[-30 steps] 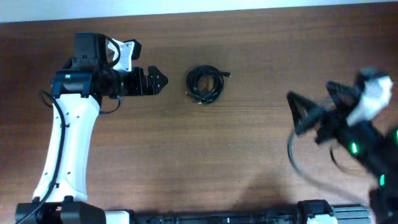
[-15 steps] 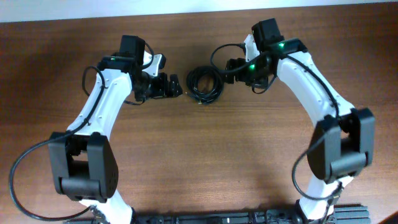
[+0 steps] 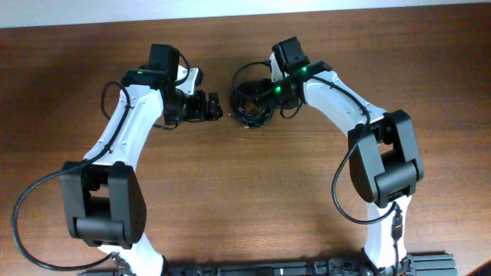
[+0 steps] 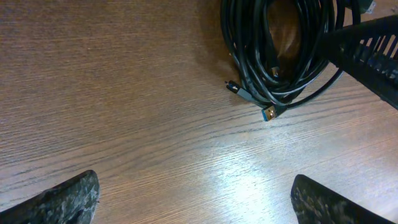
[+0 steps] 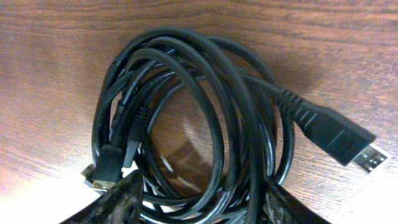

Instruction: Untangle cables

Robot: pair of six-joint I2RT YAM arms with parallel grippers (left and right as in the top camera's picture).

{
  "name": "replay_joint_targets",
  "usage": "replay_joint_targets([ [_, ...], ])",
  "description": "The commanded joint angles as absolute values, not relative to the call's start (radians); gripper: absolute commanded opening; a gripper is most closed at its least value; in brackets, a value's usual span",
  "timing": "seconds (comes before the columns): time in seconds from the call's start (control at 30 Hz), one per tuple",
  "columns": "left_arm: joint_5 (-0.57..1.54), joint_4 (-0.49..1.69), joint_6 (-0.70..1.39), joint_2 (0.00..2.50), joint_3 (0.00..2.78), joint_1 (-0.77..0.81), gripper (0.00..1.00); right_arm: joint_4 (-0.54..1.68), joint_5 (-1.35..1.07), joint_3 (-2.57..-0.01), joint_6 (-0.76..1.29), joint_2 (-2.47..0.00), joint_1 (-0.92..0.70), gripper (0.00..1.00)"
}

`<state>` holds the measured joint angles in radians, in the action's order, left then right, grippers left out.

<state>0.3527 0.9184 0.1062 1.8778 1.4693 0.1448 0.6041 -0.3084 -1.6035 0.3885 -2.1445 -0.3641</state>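
Brown wood of the table [image 3: 368, 46] is filling every view, and the cables [image 3: 253, 105] are lying on it as one small black coil, toward the far side, between the two arms. The right tool [image 5: 202, 205] is hanging directly over this coil with its fingers [image 5: 118, 202] spread, one at each side of the near part of the loops, and it is not pinching anything yet. The left tool [image 4: 199, 202] is also spread wide and is hovering just beside the coil, apart from it, with only bare wood between its fingers. I am judging that the main danger is coming from the right tool: many strands are running together between its fingers, so if it is closing here it is probably taking the whole bundle and only dragging or lifting the coil in one piece, and this is making the tangle tighter instead of looser. The big plug [image 5: 336, 138] is sticking out at one side and a small plug [image 4: 270, 113] with a blue tip is pointing out toward the left tool; such an end is maybe catching inside a loop when its strand is being pulled. The two tools are also standing very near to each other, so they are risking a bump. Concerning containers, no box, tray or bin is showing in any view, so nothing is holding the cables.
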Motion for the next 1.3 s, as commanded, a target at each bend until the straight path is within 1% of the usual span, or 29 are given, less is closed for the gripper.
replay_joint_targets([
  [0.0, 0.344, 0.916, 0.112, 1.887, 1.480, 0.148, 0.99, 0.606, -0.275, -1.620, 0.383, -2.183, -0.392, 0.41],
  [0.1, 0.344, 0.917, 0.112, 1.887, 1.480, 0.148, 0.99, 0.613, -0.276, -1.620, 0.383, -2.200, -0.392, 0.04],
  [0.13, 0.344, 0.917, 0.112, 1.887, 1.480, 0.148, 0.99, 0.616, -0.279, -1.624, 0.383, -2.190, -0.391, 0.04],
  [0.23, 0.352, 0.917, 0.112, 1.887, 1.480, 0.148, 0.99, 0.722, -0.279, -1.707, 0.382, -2.123, -0.379, 0.04],
  [0.3, 0.397, 0.916, 0.112, 1.887, 1.480, 0.148, 0.96, 0.835, -0.284, -1.823, 0.382, -2.071, -0.373, 0.04],
  [0.33, 0.456, 0.915, 0.112, 1.887, 1.480, 0.146, 0.96, 0.913, -0.312, -1.917, 0.382, -2.040, -0.373, 0.04],
  [0.37, 0.569, 0.906, 0.112, 1.887, 1.480, 0.139, 0.96, 0.975, -0.376, -2.007, 0.372, -2.013, -0.373, 0.04],
  [0.43, 0.733, 0.884, 0.112, 1.887, 1.481, 0.120, 0.94, 1.050, -0.467, -2.111, 0.372, -1.977, -0.375, 0.04],
  [0.5, 0.889, 0.870, 0.112, 1.887, 1.481, 0.093, 0.93, 1.070, -0.611, -2.161, 0.372, -1.948, -0.379, 0.04],
  [0.53, 0.928, 0.870, 0.112, 1.887, 1.481, 0.077, 0.93, 1.058, -0.691, -2.182, 0.372, -1.926, -0.377, 0.04],
  [0.57, 0.960, 0.870, 0.112, 1.887, 1.481, 0.065, 0.93, 1.056, -0.707, -2.191, 0.372, -1.917, -0.377, 0.04],
  [0.6, 0.996, 0.871, 0.112, 1.887, 1.481, 0.057, 0.93, 1.056, -0.691, -2.195, 0.372, -1.909, -0.377, 0.04],
  [0.7, 1.195, 0.868, 0.052, 1.887, 1.481, 0.037, 0.92, 1.165, -0.382, -2.183, 0.381, -1.911, -0.380, 0.04],
  [0.77, 1.259, 0.868, 0.030, 1.887, 1.481, 0.022, 0.93, 1.213, -0.278, -2.175, 0.406, -1.916, -0.379, 0.04],
  [0.9, 1.435, 0.867, 0.030, 1.887, 1.481, -0.020, 0.93, 1.234, -0.328, -2.175, 0.405, -1.919, -0.395, 0.04],
  [1.0, 1.421, 0.865, 0.041, 1.887, 1.481, -0.018, 0.89, 1.193, -0.543, -2.175, 0.405, -1.919, -0.427, 0.04],
  [1.03, 1.414, 0.863, 0.041, 1.887, 1.481, -0.016, 0.88, 1.195, -0.559, -2.175, 0.405, -1.919, -0.439, 0.04],
  [1.13, 1.311, 0.855, 0.102, 1.887, 1.481, -0.016, 0.72, 1.197, -0.558, -2.175, 0.405, -1.919, -0.480, 0.04],
  [1.2, 1.261, 0.841, 0.165, 1.887, 1.481, -0.016, 0.53, 1.198, -0.569, -2.176, 0.405, -1.919, -0.487, 0.04],
  [1.23, 1.260, 0.841, 0.165, 1.887, 1.481, -0.016, 0.38, 1.198, -0.569, -2.176, 0.405, -1.919, -0.487, 0.04],
  [1.27, 1.260, 0.841, 0.165, 1.887, 1.481, -0.016, 0.31, 1.200, -0.569, -2.176, 0.405, -1.919, -0.487, 0.04],
])
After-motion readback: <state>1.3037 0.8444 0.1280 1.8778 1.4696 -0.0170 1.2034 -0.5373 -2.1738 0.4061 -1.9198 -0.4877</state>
